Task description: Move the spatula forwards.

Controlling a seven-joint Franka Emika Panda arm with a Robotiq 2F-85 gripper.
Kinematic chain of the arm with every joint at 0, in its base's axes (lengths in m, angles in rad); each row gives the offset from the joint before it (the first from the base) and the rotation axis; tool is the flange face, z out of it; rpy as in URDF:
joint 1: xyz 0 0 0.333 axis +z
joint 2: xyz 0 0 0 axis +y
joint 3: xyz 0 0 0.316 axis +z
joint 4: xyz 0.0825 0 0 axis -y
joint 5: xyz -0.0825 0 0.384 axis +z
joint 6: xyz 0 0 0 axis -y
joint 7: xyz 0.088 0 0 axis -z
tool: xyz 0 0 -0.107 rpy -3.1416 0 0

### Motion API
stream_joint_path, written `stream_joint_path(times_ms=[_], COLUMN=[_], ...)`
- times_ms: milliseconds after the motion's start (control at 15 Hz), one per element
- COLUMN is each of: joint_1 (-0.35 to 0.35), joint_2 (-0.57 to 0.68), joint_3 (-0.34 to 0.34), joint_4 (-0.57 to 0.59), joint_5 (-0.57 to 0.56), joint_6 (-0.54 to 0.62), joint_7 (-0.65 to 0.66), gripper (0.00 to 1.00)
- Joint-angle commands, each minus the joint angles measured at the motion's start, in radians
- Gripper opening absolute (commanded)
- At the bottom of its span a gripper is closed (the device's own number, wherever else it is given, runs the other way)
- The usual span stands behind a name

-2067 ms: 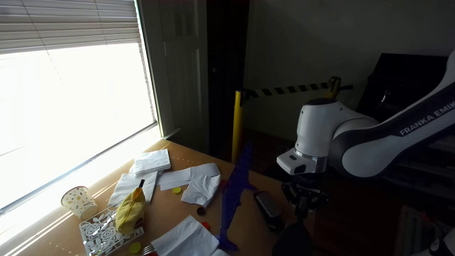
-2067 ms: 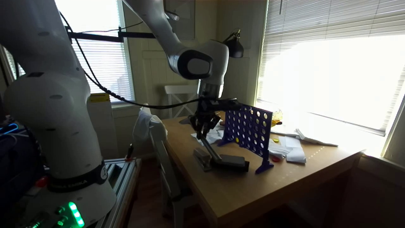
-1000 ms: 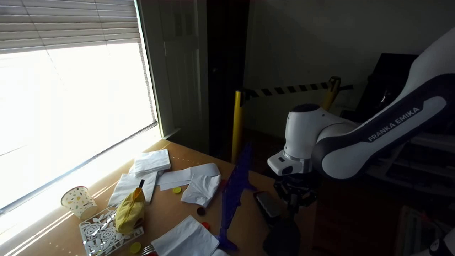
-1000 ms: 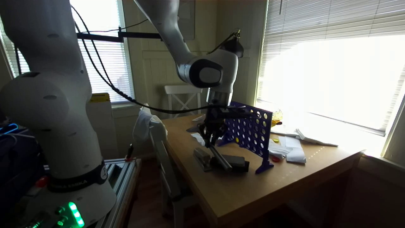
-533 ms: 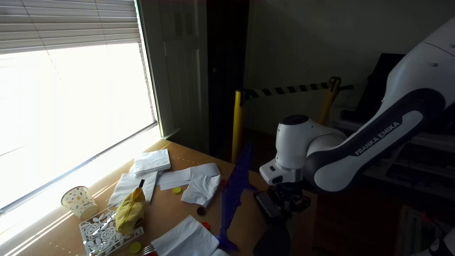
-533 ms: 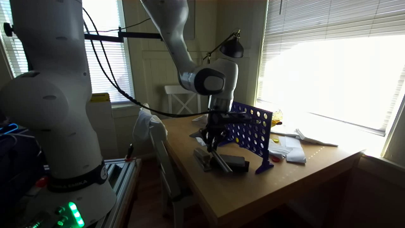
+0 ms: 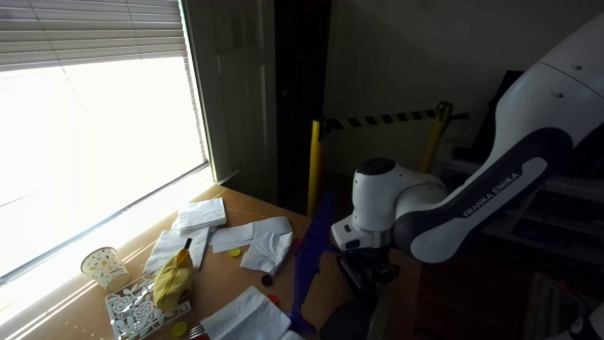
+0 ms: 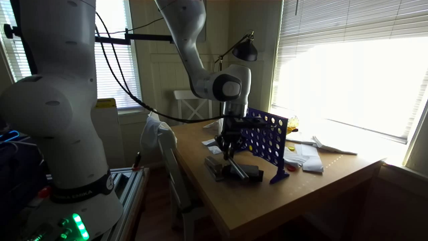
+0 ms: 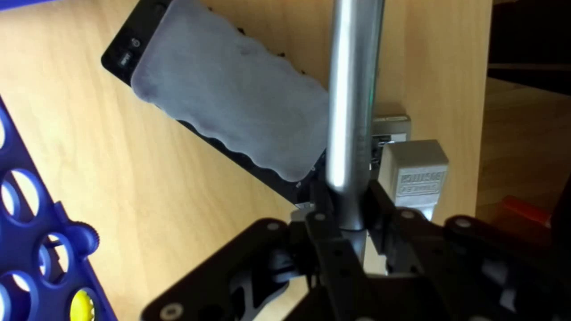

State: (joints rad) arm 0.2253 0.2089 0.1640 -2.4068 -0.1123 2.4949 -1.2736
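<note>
In an exterior view, the pale base shows a row of green lights, and the lower links rise from it past the top of the frame. The forearm slants down toward the wrist in both exterior views; the wrist stands close to vertical under a dark cap. Below it the end effector points downward. In the wrist view its two fingers lie close together, clamped from either side on what is between them.

On table: napkins; stapler
</note>
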Motion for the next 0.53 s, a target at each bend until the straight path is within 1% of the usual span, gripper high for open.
stream_joint_path(times_ms=[0,200,467], joint_1=[0.002,0.012,0.028], joint_2=[0.031,0.046,0.068], joint_3=[0.029,0.047,0.056], joint_4=[0.059,0.079,0.099], joint_5=[-0.057,-0.081,-0.137], joint_6=[-0.062,-0.069,-0.060], joint_7=[0.099,0.146,0.235], gripper=[0.06,0.06,0.06])
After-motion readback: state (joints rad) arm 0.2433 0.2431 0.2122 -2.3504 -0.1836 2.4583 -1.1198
